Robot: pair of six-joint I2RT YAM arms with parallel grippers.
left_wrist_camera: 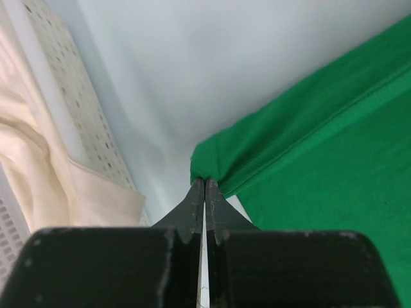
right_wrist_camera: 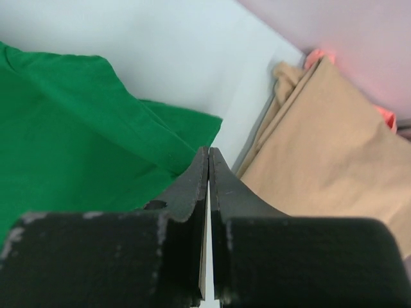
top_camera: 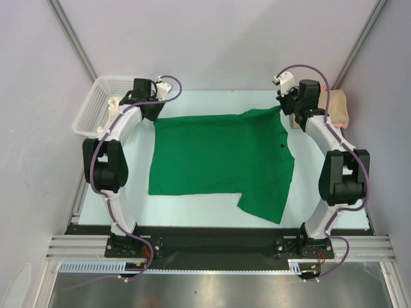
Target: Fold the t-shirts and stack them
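Note:
The green t-shirt (top_camera: 221, 157) lies spread on the table, with one sleeve toward the near right. My left gripper (top_camera: 152, 108) is at the shirt's far left corner. In the left wrist view the left gripper (left_wrist_camera: 204, 181) is shut, with the bunched corner of the green t-shirt (left_wrist_camera: 308, 135) pinched at its tips. My right gripper (top_camera: 290, 110) is at the shirt's far right corner. In the right wrist view the right gripper (right_wrist_camera: 209, 149) is shut, its tips pinching the edge of the green t-shirt (right_wrist_camera: 77, 128). The folded tan t-shirt (right_wrist_camera: 321, 141) lies just right of it, a pink edge (right_wrist_camera: 385, 115) showing.
A white mesh basket (top_camera: 96, 99) holding a cream cloth (left_wrist_camera: 38, 167) stands at the far left, close to my left gripper. The tan t-shirt (top_camera: 337, 106) sits against the right wall. Grey walls close in the table at the back and both sides.

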